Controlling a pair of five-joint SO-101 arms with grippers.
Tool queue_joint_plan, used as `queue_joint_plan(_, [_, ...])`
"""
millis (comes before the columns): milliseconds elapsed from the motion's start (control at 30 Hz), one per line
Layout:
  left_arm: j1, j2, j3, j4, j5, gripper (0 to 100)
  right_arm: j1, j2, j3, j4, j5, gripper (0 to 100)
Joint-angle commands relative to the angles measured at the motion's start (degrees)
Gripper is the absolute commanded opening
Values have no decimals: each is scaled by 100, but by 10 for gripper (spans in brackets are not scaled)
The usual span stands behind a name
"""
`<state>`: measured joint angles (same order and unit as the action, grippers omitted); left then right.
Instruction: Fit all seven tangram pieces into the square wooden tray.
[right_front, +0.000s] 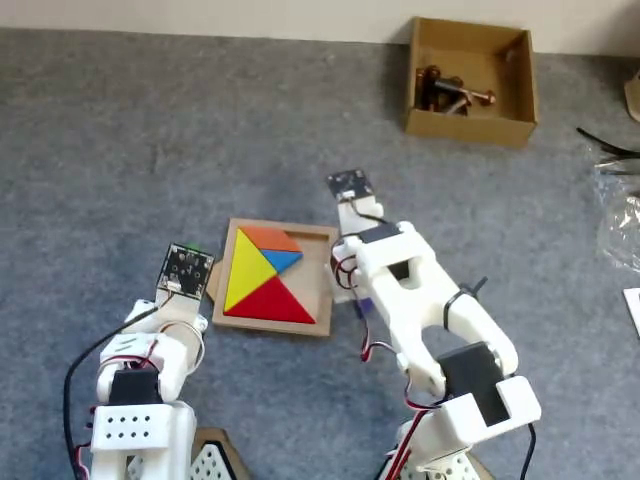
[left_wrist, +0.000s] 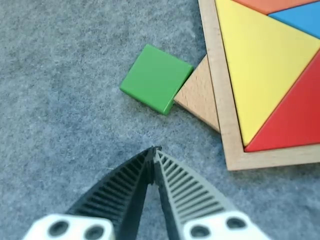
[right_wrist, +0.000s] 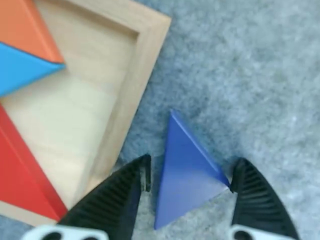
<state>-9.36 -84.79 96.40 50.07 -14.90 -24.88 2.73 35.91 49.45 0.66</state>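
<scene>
- The square wooden tray (right_front: 270, 327) lies on the grey table (right_front: 120, 130) and holds yellow (right_front: 245, 270), red (right_front: 272, 300) and light-blue (right_front: 283, 260) triangles and an orange parallelogram.
- A dark-blue triangle (right_wrist: 185, 180) lies just beside the tray's rim, and the right hand (right_wrist: 192, 165) is open and pointed down, straddling it.
- A green square (left_wrist: 156, 78) touches a wood-coloured triangle (left_wrist: 199, 95) against the opposite rim.
- The left hand (left_wrist: 153, 151) is closed and empty, near the square.
- A cardboard box (right_front: 470, 125) stands at the far edge.
</scene>
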Motion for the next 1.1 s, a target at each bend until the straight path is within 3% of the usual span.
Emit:
queue_joint_plan(0, [66,-84,127,18,-44,7,-40,75,215,-31,53,245])
queue_joint_plan(433, [66,-84,127,18,-44,7,-13,75,286,-22,70,244])
queue_joint_plan(667, [66,-84,127,18,-44,7,189,75,286,-31,88,125])
queue_joint_plan(1067, [66,-84,127,18,-44,7,189,75,286,-48,97,118])
